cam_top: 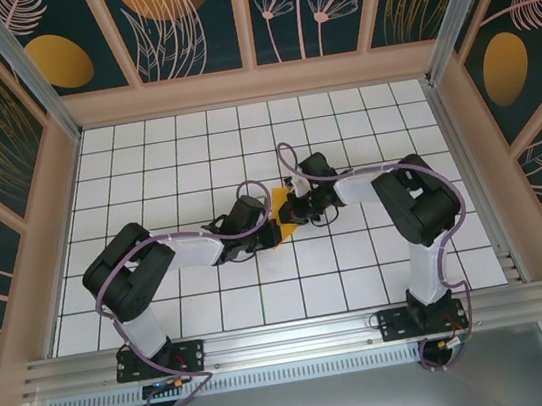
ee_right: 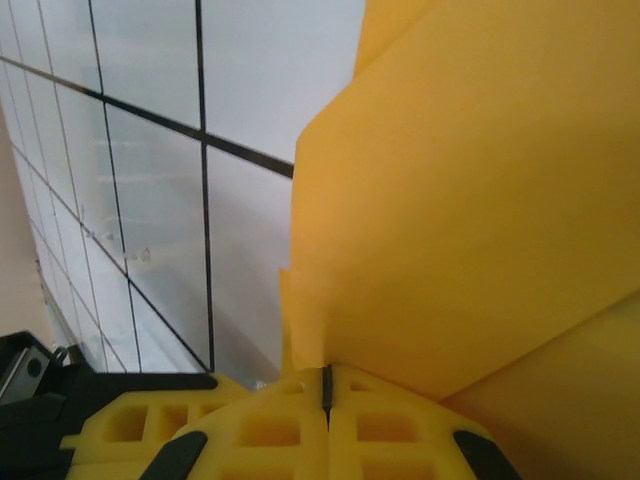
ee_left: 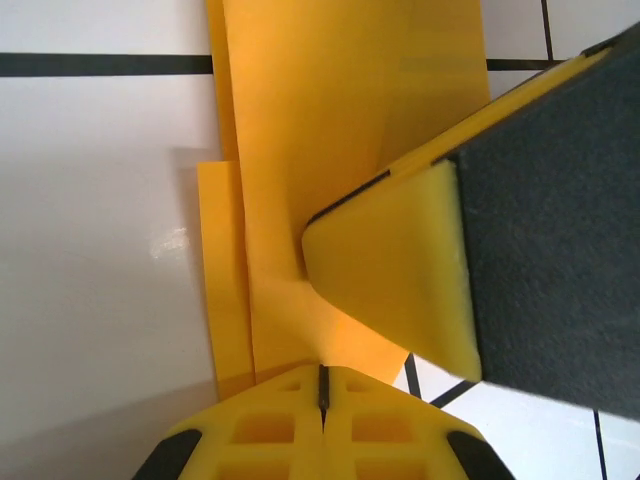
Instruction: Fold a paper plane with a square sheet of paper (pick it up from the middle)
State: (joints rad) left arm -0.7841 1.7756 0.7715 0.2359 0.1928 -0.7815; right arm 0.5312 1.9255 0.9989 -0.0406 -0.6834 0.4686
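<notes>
At the centre of the counter (cam_top: 164, 157), the square sheet of paper (ee_left: 330, 120) is being pinched by the closed right gripper (ee_right: 325, 388) and seemingly pinned by the closed left gripper (ee_left: 322, 388); edges are best being kept aligned.

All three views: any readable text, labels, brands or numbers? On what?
No readable text anywhere.
Orange paper: blank.
White tiled table: dark grid lines, no writing.
Wall panels: painted leaves and ovals, no lettering.
Arm bases: any marking is too small to tell.
</notes>
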